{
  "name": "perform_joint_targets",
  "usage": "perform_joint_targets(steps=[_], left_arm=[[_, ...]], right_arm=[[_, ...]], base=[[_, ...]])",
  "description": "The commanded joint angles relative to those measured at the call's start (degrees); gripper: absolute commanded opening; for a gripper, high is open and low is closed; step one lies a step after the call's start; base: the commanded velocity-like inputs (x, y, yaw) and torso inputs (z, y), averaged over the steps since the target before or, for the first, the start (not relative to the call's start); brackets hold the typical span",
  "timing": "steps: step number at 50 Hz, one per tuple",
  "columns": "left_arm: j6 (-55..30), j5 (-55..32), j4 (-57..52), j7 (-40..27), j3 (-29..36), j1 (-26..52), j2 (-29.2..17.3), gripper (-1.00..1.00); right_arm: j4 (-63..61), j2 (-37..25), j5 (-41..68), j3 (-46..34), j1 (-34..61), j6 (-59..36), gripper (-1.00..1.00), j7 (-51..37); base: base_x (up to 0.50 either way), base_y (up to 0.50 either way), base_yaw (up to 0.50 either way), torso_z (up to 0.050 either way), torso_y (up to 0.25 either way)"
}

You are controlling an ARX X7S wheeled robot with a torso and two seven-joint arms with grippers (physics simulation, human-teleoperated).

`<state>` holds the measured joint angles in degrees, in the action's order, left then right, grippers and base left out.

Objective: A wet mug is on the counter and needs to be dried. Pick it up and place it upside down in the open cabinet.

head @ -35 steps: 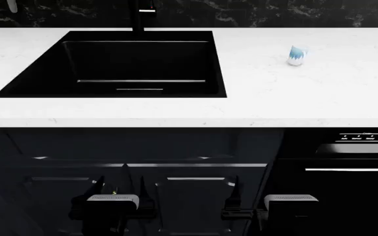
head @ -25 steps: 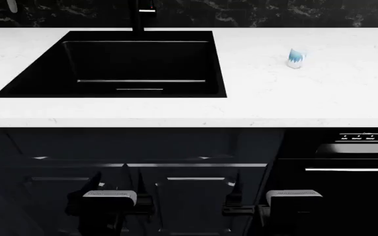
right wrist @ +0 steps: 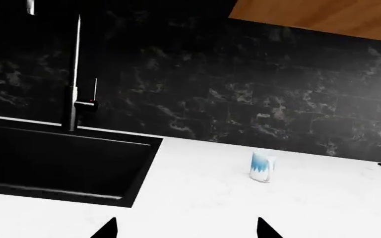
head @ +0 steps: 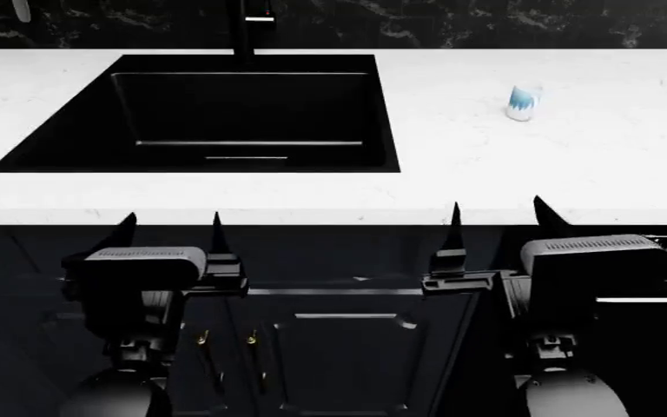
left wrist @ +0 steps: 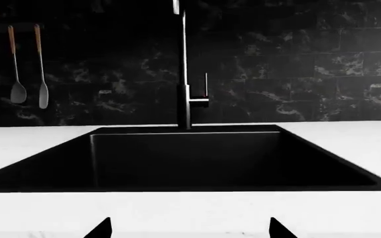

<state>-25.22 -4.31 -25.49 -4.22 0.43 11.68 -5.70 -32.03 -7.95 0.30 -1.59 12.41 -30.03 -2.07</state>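
My right gripper (head: 495,221) is spread open and empty at the counter's (head: 565,165) front edge; my left gripper (head: 171,233) likewise. The mug (head: 523,102) stands upright well ahead of my right fingers, beside the sink (head: 206,113).

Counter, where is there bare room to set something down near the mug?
The counter is bare between the sink and the mug, and along the front strip ahead of both the left gripper and right gripper. The sink fills the left side.
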Motion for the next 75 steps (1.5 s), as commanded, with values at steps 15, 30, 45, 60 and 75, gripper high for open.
perform_joint_targets(steps=[15,30,45,60,75], left_arm=[[-1.97,-3.72,-3.63,-0.34,-0.80,1.15,-2.06,1.00],[0.65,-4.44,-2.85,-0.70,-0.95,0.21,-2.93,1.00],[0.49,-5.97,-3.27,-1.61,-1.70,-0.40,-3.19,1.00],[0.52,-6.89,-2.58,-2.32,-1.83,-0.29,-3.68,1.00],[-1.52,-6.90,-3.43,-3.68,-1.11,0.81,-4.53,1.00]], right_arm=[[-6.62,-0.94,0.88,-0.20,4.79,-8.47,1.00,-1.81],[-6.93,-1.22,1.65,-0.97,4.74,-8.91,1.00,-2.27],[-7.19,-1.37,2.36,-1.19,4.41,-9.19,1.00,-3.08],[-7.00,-1.70,2.89,-1.58,4.39,-9.05,1.00,-3.77],[-7.67,-2.49,3.53,-2.55,4.92,-10.57,1.00,-3.79]], base=[[0.00,-0.09,0.00,0.046,0.000],[0.00,-0.27,0.00,0.015,0.000],[0.10,-0.12,0.00,0.010,0.000],[0.24,-0.08,0.00,0.025,0.000],[0.25,-0.08,0.00,0.000,0.000]])
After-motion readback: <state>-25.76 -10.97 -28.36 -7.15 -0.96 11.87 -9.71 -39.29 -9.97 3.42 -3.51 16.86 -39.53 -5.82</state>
